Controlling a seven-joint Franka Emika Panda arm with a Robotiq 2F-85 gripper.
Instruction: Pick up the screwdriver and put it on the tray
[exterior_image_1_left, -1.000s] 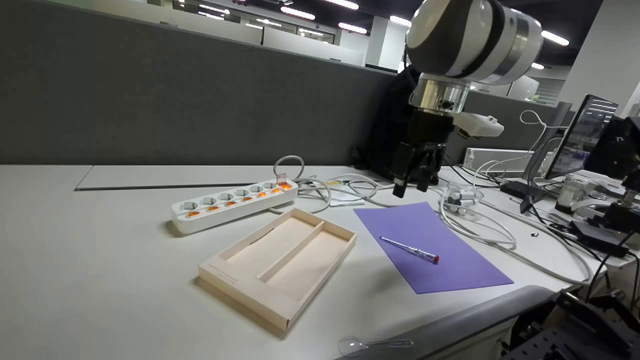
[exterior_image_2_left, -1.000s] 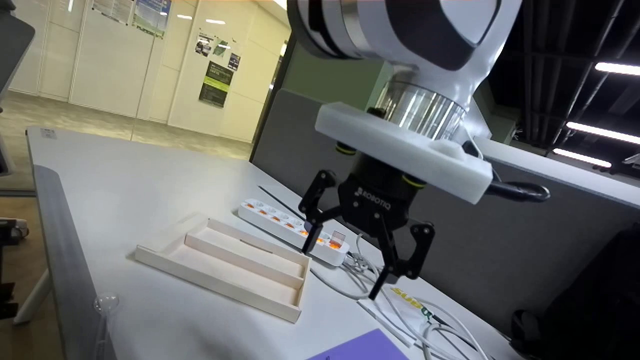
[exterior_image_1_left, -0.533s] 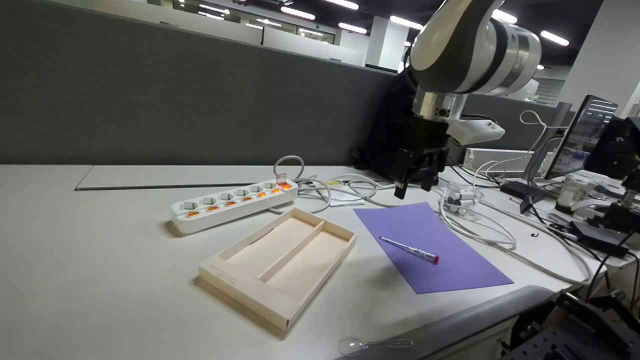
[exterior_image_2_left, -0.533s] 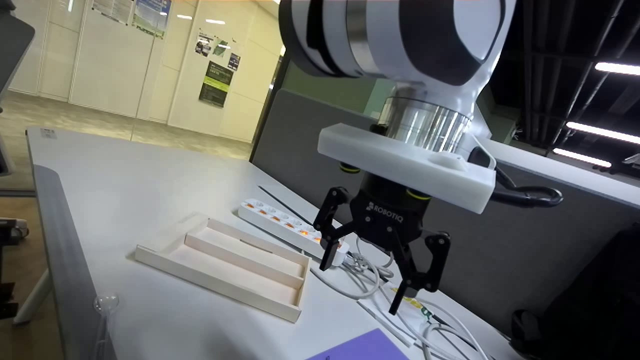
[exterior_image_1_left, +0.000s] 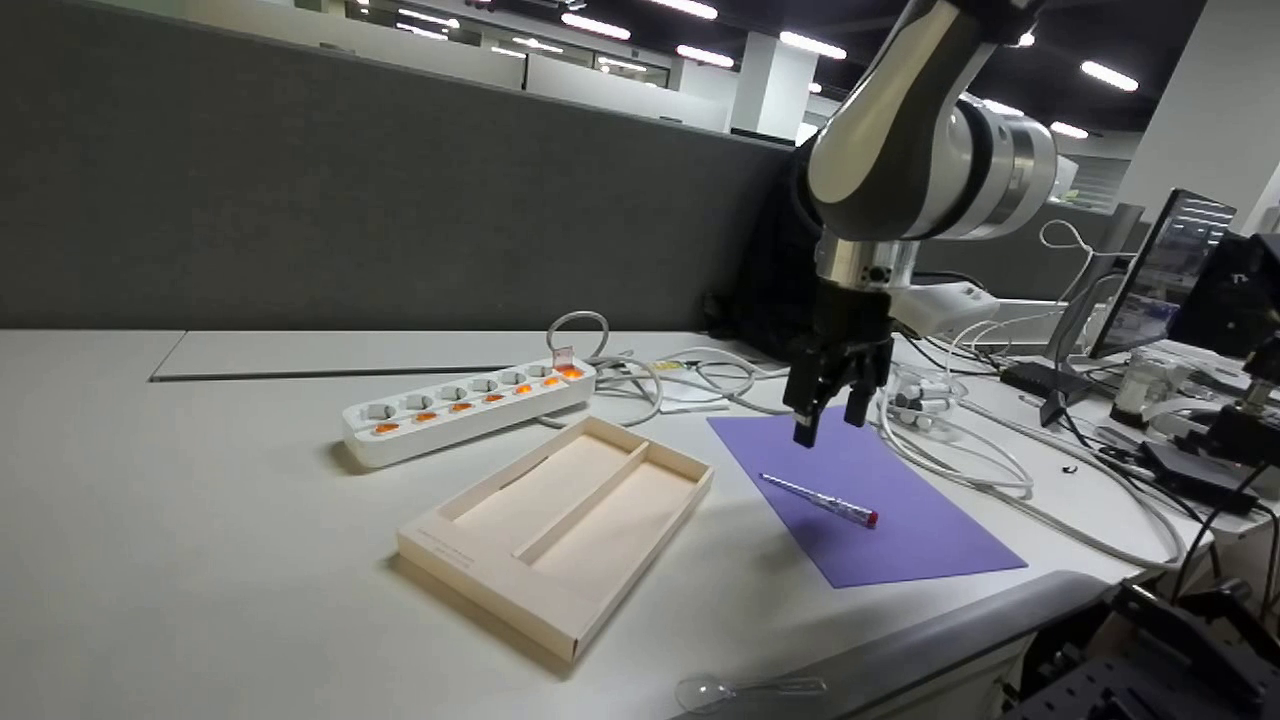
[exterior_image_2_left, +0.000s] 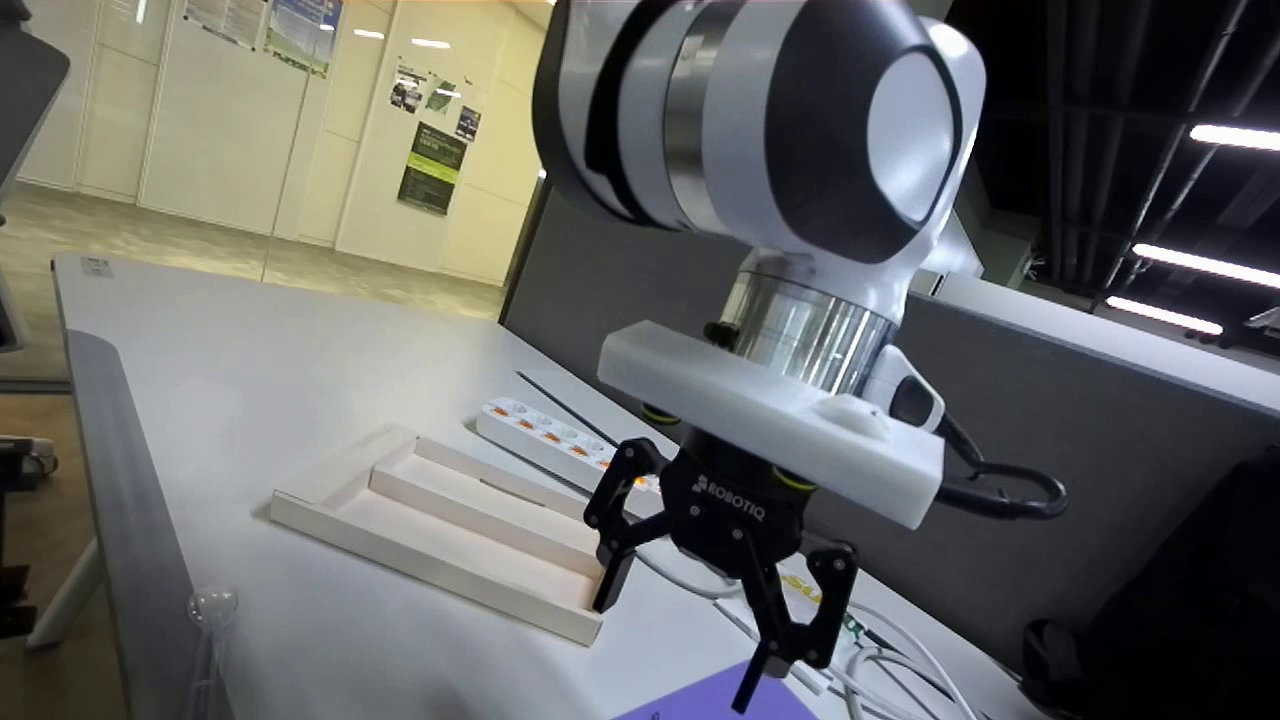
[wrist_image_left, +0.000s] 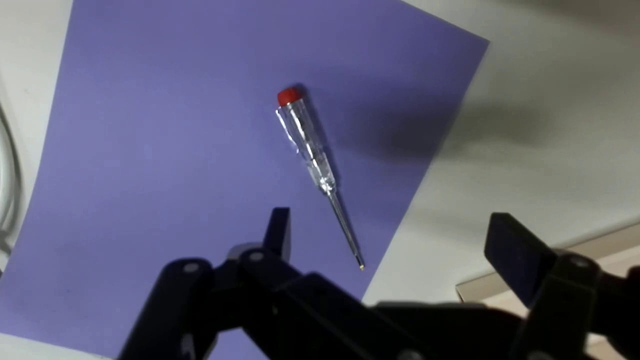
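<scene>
The screwdriver (wrist_image_left: 322, 172) lies on a purple sheet (wrist_image_left: 165, 150), in the middle of the wrist view. It has a red end, a see-through handle and a thin metal stick. The red end is up toward the top of the frame, and the tip points down and a little to the right. The hand (exterior_image_2_left: 675, 652) is up in the air, apart from the screwdriver, with its two fingers spread wide. In an exterior view, the tray (exterior_image_1_left: 610, 515) sits a bit below the middle of the frame on the white table (exterior_image_1_left: 250, 520), near the sheet. A thin wall splits it into two long parts. A white power strip (exterior_image_1_left: 465, 410) with orange switches lies above and left of it. A clear thing shaped like a spoon (exterior_image_1_left: 705, 692) is at the bottom of that frame.
</scene>
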